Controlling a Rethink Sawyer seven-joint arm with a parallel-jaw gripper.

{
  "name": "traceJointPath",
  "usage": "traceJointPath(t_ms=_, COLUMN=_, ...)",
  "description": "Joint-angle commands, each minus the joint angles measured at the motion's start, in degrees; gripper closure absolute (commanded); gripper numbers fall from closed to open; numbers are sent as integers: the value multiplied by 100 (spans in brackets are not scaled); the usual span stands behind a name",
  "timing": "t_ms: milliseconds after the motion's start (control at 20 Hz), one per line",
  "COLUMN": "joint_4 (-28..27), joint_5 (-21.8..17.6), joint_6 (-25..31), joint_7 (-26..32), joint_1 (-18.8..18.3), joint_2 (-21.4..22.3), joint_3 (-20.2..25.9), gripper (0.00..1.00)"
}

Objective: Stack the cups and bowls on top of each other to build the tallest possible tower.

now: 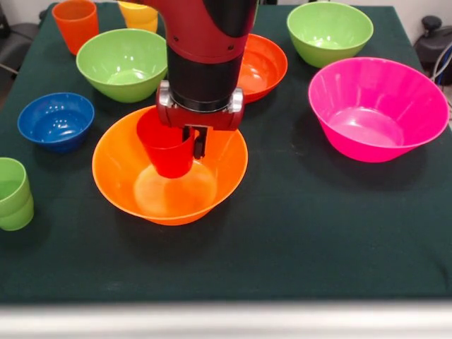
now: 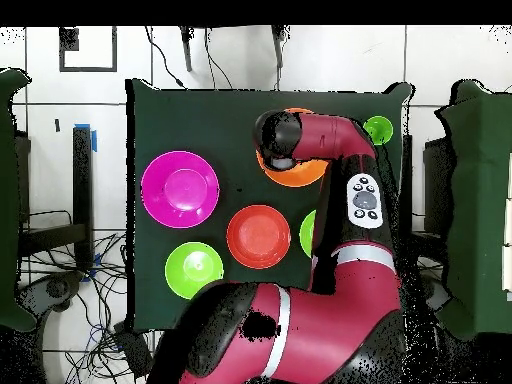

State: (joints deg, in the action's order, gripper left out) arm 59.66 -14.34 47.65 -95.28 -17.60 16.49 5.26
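Note:
My gripper (image 1: 188,145) is shut on the rim of the red cup (image 1: 166,152) and holds it upright, down inside the large orange bowl (image 1: 120,176) at the table's middle. I cannot tell whether the cup touches the bowl's floor. The small blue bowl (image 1: 55,120) stands to the left. Stacked light green cups (image 1: 14,194) stand at the left edge. In the overhead view the arm covers the cup and most of the orange bowl (image 2: 300,176).
Behind stand a light green bowl (image 1: 121,63), a red-orange bowl (image 1: 265,67), a second green bowl (image 1: 330,32), an orange cup (image 1: 75,25) and a yellow cup (image 1: 139,14). The large pink bowl (image 1: 373,107) is at the right.

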Motion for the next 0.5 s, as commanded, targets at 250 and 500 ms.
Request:
traceJointPath(t_ms=250, joint_4=-53, joint_5=-458, joint_6=-344, joint_7=1136, joint_1=-93, joint_2=-378, joint_3=731, gripper=100)
traceJointPath(t_ms=500, joint_4=-31, joint_5=-461, joint_6=-368, joint_7=1088, joint_1=-104, joint_2=-396, joint_3=771, gripper=100)
